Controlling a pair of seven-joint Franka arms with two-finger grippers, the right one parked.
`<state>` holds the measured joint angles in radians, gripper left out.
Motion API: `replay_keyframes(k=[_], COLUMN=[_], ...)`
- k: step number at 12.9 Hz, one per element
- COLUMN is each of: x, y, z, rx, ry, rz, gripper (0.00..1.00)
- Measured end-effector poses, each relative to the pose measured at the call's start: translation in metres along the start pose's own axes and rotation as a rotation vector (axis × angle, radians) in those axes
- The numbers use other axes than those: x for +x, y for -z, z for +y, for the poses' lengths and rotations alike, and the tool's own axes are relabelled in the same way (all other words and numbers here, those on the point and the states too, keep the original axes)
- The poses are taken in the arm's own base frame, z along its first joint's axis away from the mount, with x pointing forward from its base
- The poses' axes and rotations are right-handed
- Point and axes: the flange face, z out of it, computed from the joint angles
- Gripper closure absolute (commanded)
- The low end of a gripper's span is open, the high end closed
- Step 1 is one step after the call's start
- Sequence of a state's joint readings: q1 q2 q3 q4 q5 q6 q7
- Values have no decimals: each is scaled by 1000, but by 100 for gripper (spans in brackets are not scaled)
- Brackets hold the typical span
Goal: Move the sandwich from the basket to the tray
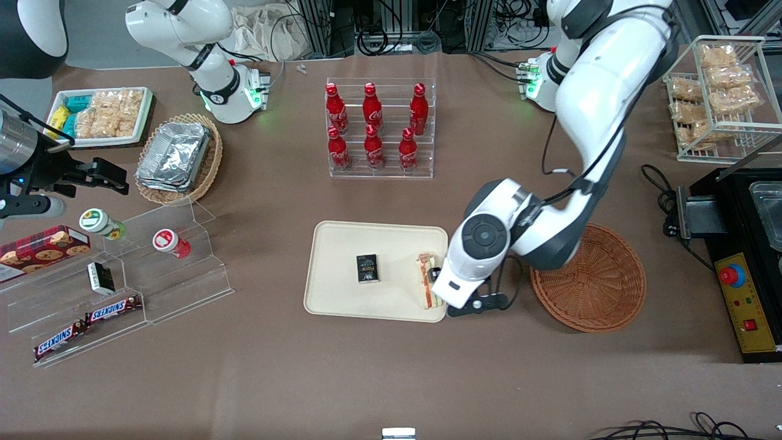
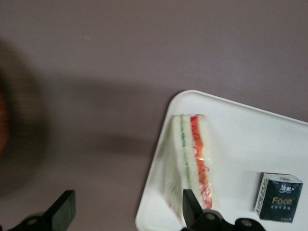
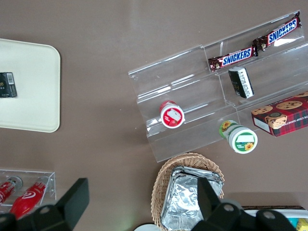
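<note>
Your brown surface (image 1: 391,379) carries everything here, and the largest task piece on it is the cream tray (image 1: 342,293), lying near the middle of the front view. At about three o'clock from the tray, toward the working arm's end, sits the round orange-brown wicker basket (image 1: 602,287), well apart from the tray's edge. At about twelve o'clock from the tray stands the clear rack of red cola bottles (image 1: 380,128), farther from the front camera. Your left arm reaches down between basket and tray, and its pincer (image 1: 435,276) hangs over the tray's short edge nearest the basket. In the left wrist view the pincer (image 2: 126,209) is spread wide: one fingertip (image 2: 191,206) is over the sandwich, the other is over bare surface just off the tray's rim (image 2: 154,185), and nothing is clamped between them. The sandwich (image 2: 191,161) lies flat on the tray beside that rim, its white bread showing a green and an orange-red filling stripe along the cut face. At about nine o'clock from the sandwich in the front view, near the tray's middle, lies a small dark packet (image 1: 367,268), apart from the sandwich.
</note>
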<state>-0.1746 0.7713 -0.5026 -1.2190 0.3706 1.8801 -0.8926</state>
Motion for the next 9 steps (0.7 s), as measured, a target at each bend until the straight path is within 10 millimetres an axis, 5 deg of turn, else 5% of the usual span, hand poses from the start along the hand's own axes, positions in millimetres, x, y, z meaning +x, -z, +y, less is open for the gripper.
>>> replay_keyframes(k=[3, 6, 9], x=[27, 47, 28], y=[55, 88, 116], z=[-59, -125, -181], rx=[45, 87, 102], ry=[91, 183, 234], rz=[23, 35, 75], gripper=[0, 0, 0])
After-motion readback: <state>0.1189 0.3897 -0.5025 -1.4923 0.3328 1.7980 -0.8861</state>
